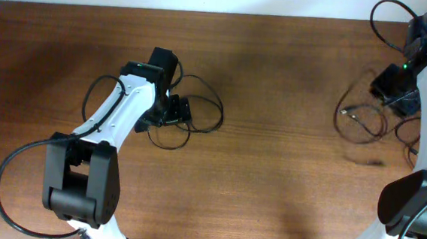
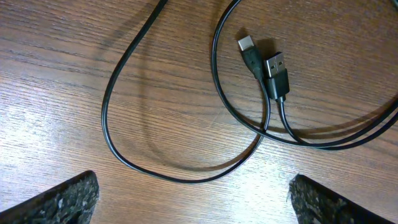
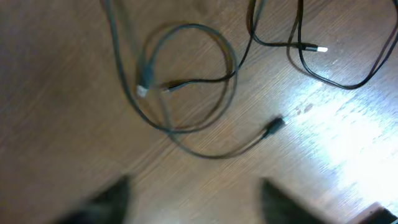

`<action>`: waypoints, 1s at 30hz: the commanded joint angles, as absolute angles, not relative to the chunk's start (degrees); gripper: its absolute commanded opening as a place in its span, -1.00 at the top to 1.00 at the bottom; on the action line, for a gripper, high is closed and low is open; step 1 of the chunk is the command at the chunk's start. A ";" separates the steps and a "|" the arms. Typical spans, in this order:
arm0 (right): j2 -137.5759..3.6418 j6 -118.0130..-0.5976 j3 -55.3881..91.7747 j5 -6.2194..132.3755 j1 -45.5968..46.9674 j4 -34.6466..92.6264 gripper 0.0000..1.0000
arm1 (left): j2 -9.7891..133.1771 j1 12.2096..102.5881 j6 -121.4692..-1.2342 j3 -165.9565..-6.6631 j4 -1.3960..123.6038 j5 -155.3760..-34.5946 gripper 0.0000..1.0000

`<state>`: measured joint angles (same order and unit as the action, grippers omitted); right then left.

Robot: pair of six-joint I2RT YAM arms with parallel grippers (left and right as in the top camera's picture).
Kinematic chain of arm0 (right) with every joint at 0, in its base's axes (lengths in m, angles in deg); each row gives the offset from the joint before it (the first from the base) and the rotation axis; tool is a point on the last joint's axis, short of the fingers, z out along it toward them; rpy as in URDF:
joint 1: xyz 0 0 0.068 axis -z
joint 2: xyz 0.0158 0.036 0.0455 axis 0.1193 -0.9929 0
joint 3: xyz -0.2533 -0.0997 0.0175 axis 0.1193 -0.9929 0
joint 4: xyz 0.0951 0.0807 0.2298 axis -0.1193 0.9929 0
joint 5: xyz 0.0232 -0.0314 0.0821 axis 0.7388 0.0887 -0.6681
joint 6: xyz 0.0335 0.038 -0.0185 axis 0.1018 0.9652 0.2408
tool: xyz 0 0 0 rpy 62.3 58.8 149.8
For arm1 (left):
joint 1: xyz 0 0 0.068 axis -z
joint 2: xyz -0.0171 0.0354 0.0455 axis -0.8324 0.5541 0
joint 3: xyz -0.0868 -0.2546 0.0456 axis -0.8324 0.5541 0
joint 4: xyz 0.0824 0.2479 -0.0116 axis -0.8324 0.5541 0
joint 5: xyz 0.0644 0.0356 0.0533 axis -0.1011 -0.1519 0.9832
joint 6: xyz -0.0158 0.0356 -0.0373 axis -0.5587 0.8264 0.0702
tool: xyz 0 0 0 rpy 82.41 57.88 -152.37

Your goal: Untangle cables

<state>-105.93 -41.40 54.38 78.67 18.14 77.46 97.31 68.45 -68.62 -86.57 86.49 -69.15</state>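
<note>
One thin black cable (image 1: 199,107) lies in loose loops left of centre on the table. My left gripper (image 1: 170,110) hovers over it, open and empty. The left wrist view shows this cable's loop (image 2: 161,171) just ahead of the jaws (image 2: 193,199), with its two USB plugs (image 2: 267,65) side by side. A second looped cable (image 1: 360,118) lies at the right. My right gripper (image 1: 396,91) is above it, open and empty. The blurred right wrist view shows this looped cable (image 3: 186,118), its plug end (image 3: 275,125), and another cable (image 3: 323,59) with a bright plug tip.
The wooden table (image 1: 269,184) spans the view. The left arm's base stands at the front left, the right arm's base (image 1: 411,201) at the front right. Thicker black arm cables run along both arms.
</note>
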 commanded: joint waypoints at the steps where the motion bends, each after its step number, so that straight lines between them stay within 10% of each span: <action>1: -106.54 -41.51 55.12 79.33 18.14 77.61 -0.93 | 97.51 68.62 -68.29 -86.73 86.58 -69.54 -0.98; 19: -106.56 -58.19 47.86 60.55 -0.86 75.91 -0.97 | 97.48 67.92 -68.03 -87.60 86.77 -67.34 -0.98; 30: -107.13 -62.89 44.54 55.29 -21.16 62.22 -0.82 | 97.57 43.64 -66.37 -98.13 96.20 -73.81 -0.98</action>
